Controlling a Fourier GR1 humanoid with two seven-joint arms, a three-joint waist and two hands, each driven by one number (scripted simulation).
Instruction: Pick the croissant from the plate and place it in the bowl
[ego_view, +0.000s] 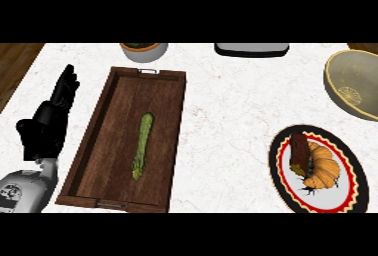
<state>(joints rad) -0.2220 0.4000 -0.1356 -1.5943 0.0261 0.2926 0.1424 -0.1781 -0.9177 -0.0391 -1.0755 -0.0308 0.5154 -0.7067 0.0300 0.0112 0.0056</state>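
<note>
— Where is the croissant (322, 167)?
— On the plate (279, 175) at the lower right of the counter (229, 110), curved, just beside a dark brown piece of food (299, 150) that lies along its left side.
— And the bowl (354, 82)?
— Up at the right edge, apart from the plate, partly cut off by the view.
— What about the left hand (46, 125)?
— It rests at the far left, fingers straight and pointing up, holding nothing.
— Anything between them?
— A wooden tray (122, 125) just right of that hand, with an asparagus spear (142, 146) lying lengthwise inside. A small grey pot (144, 50) stands at the top edge.
</note>
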